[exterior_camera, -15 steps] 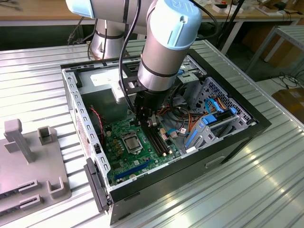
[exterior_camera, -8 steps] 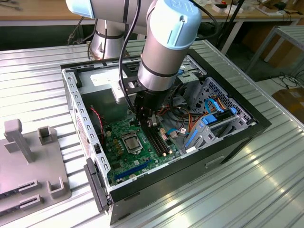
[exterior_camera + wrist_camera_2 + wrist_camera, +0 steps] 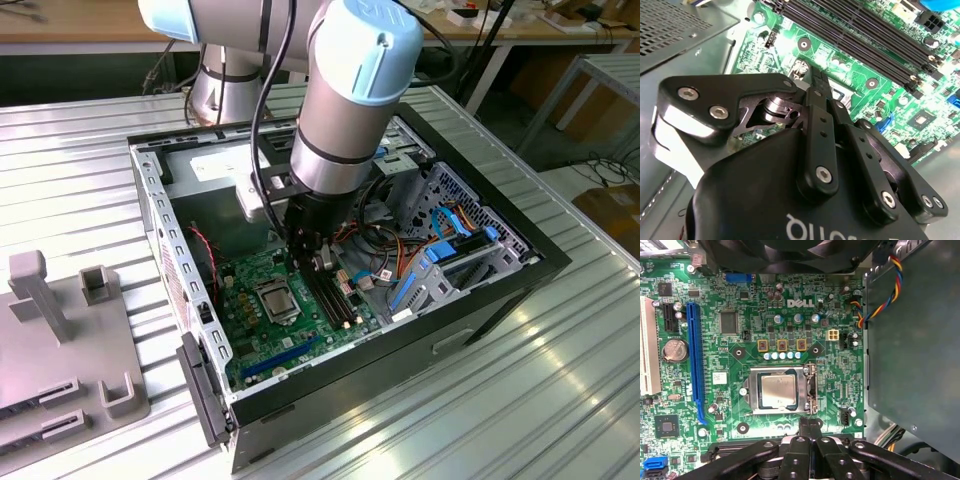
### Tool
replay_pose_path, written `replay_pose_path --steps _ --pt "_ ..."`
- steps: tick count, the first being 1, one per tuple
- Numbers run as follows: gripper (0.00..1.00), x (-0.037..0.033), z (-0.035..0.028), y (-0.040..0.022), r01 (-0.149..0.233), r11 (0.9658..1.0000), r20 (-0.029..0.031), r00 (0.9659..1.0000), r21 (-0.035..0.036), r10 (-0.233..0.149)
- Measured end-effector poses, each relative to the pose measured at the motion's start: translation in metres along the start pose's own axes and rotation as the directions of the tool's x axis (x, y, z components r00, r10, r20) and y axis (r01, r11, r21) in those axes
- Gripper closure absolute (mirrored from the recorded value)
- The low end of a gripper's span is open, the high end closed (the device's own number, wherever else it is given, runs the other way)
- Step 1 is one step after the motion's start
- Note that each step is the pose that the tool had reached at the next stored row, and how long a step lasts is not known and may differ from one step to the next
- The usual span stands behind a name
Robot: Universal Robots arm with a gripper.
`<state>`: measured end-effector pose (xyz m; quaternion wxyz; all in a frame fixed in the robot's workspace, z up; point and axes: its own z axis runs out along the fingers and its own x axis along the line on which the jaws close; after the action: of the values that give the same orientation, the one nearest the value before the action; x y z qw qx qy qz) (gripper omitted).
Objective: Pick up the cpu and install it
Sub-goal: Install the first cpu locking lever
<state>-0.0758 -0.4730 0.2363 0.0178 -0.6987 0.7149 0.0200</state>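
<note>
We count one cpu [image 3: 779, 393] seated in its socket [image 3: 781, 411] — one gripper [image 3: 810, 426], clenched and empty, hangs just beside it, over one board [image 3: 830, 375].

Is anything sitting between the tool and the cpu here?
Nothing visible. In the first wrist view the cpu lies flat inside the silver socket frame, its top uncovered, and the tool sits just beside the frame's edge with its fingers together, only bare green motherboard between them.
</note>
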Motion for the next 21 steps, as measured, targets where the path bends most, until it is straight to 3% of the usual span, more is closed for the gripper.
replay_pose_path --steps 15,21 --pt "0.89 0.0034 0.0049 -0.0001 0.0 1.0 -0.0282 0.9996 0.0006 0.0" --pt "0.89 0.0068 0.0052 -0.0002 0.0 1.0 -0.0311 0.9995 0.0006 0.0"
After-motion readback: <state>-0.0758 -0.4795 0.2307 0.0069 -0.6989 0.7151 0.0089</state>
